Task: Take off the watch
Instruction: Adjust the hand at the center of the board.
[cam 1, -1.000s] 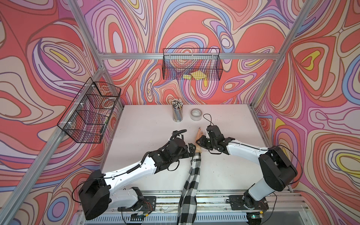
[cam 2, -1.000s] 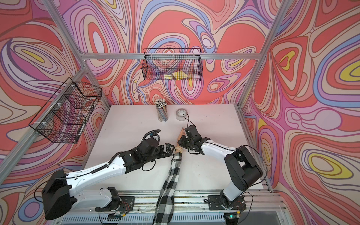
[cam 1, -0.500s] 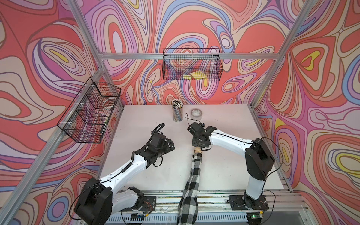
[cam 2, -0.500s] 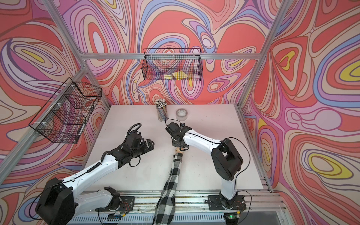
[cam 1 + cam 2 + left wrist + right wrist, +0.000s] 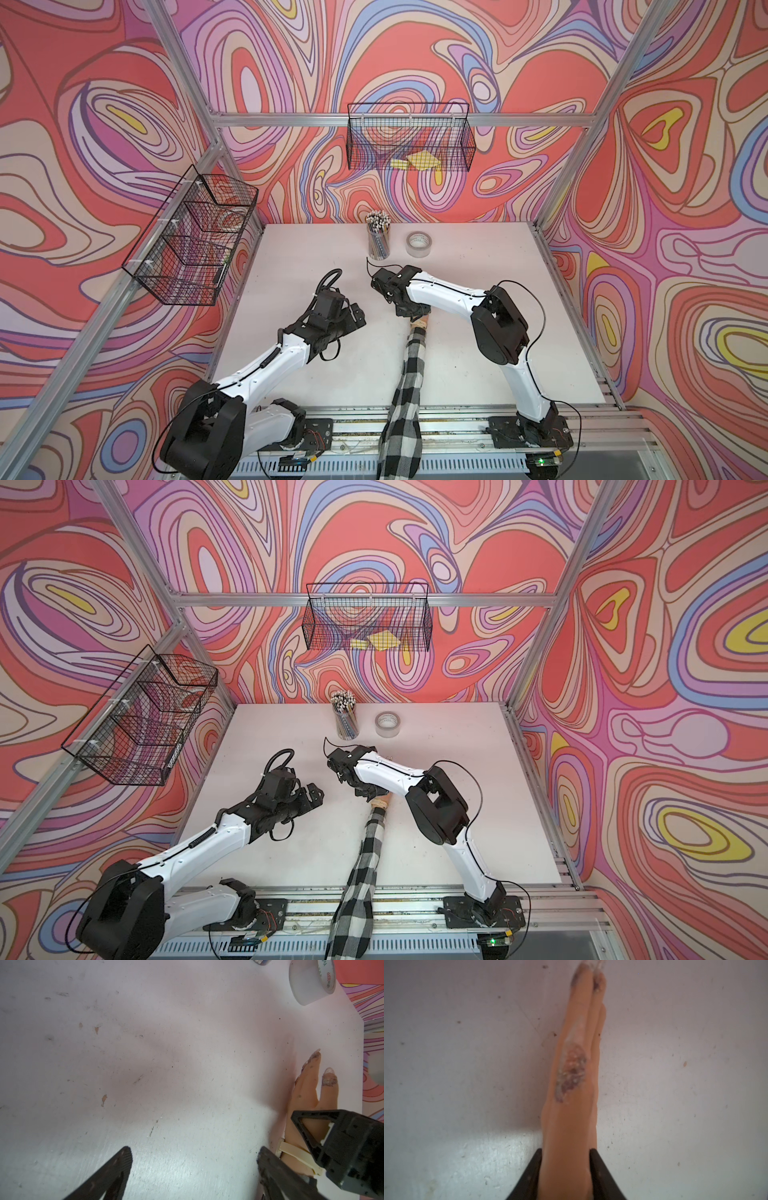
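Note:
The watch (image 5: 293,1152) shows in the left wrist view as a cream strap round the wrist of the mannequin hand (image 5: 305,1093). That hand lies on the white table, with a black-and-white checked sleeve (image 5: 409,395) trailing toward the front edge. My right gripper (image 5: 409,309) (image 5: 564,1150) sits over the hand close to the watch, its two jaws pressed against either side of the mannequin hand (image 5: 571,1105). My left gripper (image 5: 355,318) (image 5: 195,1150) stands wide open over bare table just left of the wrist, holding nothing. In both top views the right arm hides most of the hand.
A grey tape roll (image 5: 419,244) and a cup of pencils (image 5: 378,237) stand near the table's back edge. One wire basket (image 5: 195,241) hangs on the left wall and another (image 5: 409,141) on the back wall. Aluminium frame posts line the table.
My left gripper has drawn back to the left, away from the wrist. The right gripper has swung from the hand's right side to over the hand, and its jaws now stand wider, round the hand.

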Available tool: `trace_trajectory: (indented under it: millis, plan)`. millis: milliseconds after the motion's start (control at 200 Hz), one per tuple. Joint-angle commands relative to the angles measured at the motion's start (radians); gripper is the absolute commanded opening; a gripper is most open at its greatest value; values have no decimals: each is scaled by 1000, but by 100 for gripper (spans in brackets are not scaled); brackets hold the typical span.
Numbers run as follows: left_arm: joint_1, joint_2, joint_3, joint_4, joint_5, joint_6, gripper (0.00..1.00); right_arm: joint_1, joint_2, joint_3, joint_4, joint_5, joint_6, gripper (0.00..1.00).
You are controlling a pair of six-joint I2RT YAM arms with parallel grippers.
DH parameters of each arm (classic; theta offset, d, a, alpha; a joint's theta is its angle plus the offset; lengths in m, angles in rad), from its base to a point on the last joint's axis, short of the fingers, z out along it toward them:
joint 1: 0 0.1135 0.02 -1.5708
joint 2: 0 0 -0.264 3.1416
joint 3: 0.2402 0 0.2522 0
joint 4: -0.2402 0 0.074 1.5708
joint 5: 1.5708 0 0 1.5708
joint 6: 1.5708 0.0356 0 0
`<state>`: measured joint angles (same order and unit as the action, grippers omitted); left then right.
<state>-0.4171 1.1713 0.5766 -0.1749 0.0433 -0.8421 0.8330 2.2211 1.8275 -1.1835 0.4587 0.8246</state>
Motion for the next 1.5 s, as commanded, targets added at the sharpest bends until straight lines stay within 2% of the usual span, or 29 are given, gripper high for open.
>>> trace_trajectory:
  millis: [0, 145, 366, 496, 731, 811, 971, 1207, 1402, 1497]
  plan:
    - [7, -24, -13, 29, 4, -23, 95, 19, 12, 58, -33, -17, -9, 48]
    - [7, -12, 19, -1, 2, -15, 94, 25, 19, 78, 70, -133, -32, 59]
    - [7, 32, 88, -64, -10, 17, 94, 26, -17, 28, 294, -320, -83, 60]
    - [7, 48, 107, -77, -2, 18, 93, 24, -99, -50, 384, -349, -88, 61]
    - [8, 57, 117, -68, 24, 21, 93, -57, -329, -333, 513, -363, -61, 67]
    - [7, 62, 117, -54, 54, 26, 93, -102, -411, -454, 581, -388, -44, 71]
    - [7, 97, 134, -25, 112, 48, 92, -190, -515, -631, 710, -447, -10, 73]
    - [8, 207, 212, -26, 155, 99, 92, -203, -473, -653, 821, -538, 48, 69]
    - [7, 292, 258, 0, 186, 119, 91, -202, -381, -624, 781, -496, 33, 66]
    - [6, 320, 283, 3, 200, 128, 91, -203, -353, -626, 741, -454, 19, 59]
